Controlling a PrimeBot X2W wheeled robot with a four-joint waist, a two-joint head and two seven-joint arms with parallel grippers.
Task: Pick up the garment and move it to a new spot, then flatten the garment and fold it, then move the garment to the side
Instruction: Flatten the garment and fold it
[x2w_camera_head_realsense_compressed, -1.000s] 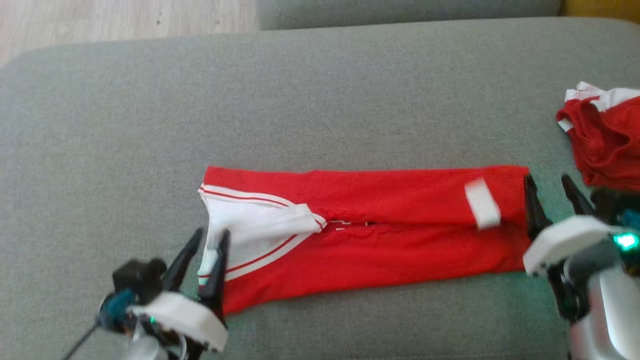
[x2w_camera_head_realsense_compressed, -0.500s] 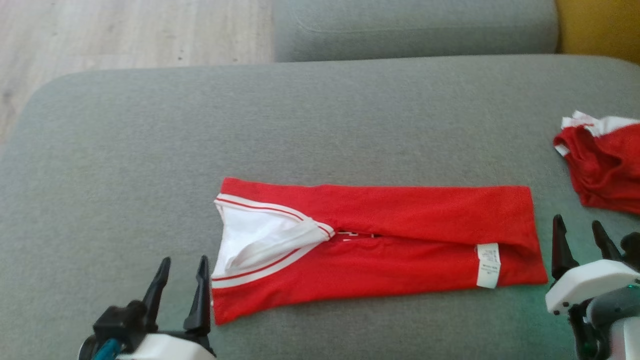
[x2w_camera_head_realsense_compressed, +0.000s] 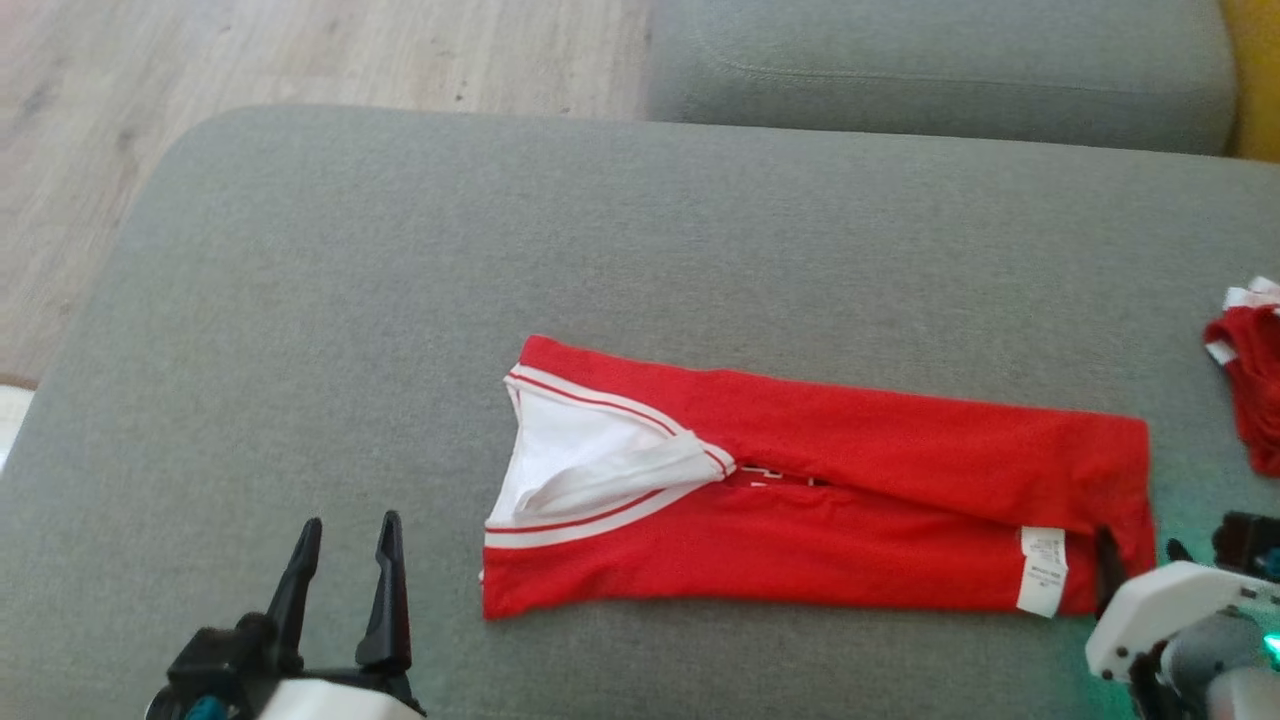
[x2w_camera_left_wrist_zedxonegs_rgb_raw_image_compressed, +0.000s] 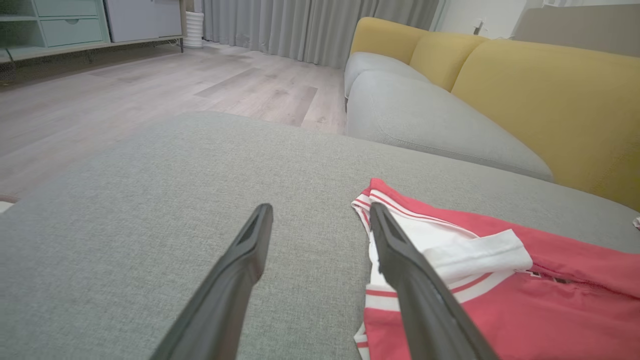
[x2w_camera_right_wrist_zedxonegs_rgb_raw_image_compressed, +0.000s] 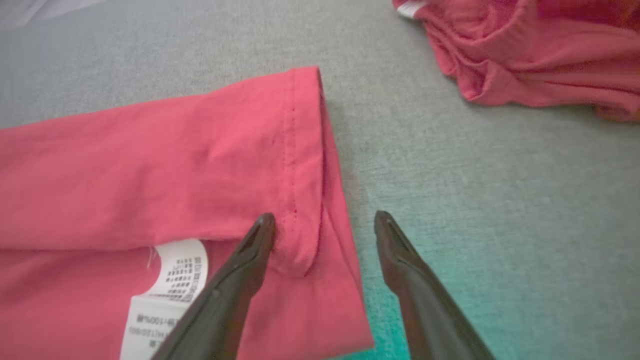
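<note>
Starting with the head view, the garment (x2w_camera_head_realsense_compressed: 850, 500) is seen laid out as a long red band across the near half of the grey sofa cushion (x2w_camera_head_realsense_compressed: 400, 300), its white-trimmed neck opening towards the left and a white label (x2w_camera_head_realsense_compressed: 1043, 570) near its right end. The left pincer (x2w_camera_head_realsense_compressed: 351, 520) is held at the lower left, fingers pointing away from the robot and set apart, with nothing between them; a strip of bare cushion is left between it and the garment's near-left corner. The right pincer (x2w_camera_head_realsense_compressed: 1137, 545) is found at the lower right, at the garment's right end, with its fingers largely hidden behind its white housing. A second red garment (x2w_camera_head_realsense_compressed: 1250, 390) is bunched at the right edge. Wide open cushion is left behind and to the left of the folded piece, and wooden floor (x2w_camera_head_realsense_compressed: 300, 60) is seen beyond the rounded far-left corner.

In the left wrist view, the left pincer (x2w_camera_left_wrist_zedxonegs_rgb_raw_image_compressed: 320, 207) is held low over the cushion, fingers spread; the neck trim is overlapped by the right finger, and contact cannot be told.

In the right wrist view, the right pincer (x2w_camera_right_wrist_zedxonegs_rgb_raw_image_compressed: 324, 216) is shown spread and unladen: one finger is placed over the stitched hem beside the label (x2w_camera_right_wrist_zedxonegs_rgb_raw_image_compressed: 165, 295), the other over bare cushion (x2w_camera_right_wrist_zedxonegs_rgb_raw_image_compressed: 475, 200), so the garment's edge is straddled. The second garment (x2w_camera_right_wrist_zedxonegs_rgb_raw_image_compressed: 540, 55) is kept well apart
</note>
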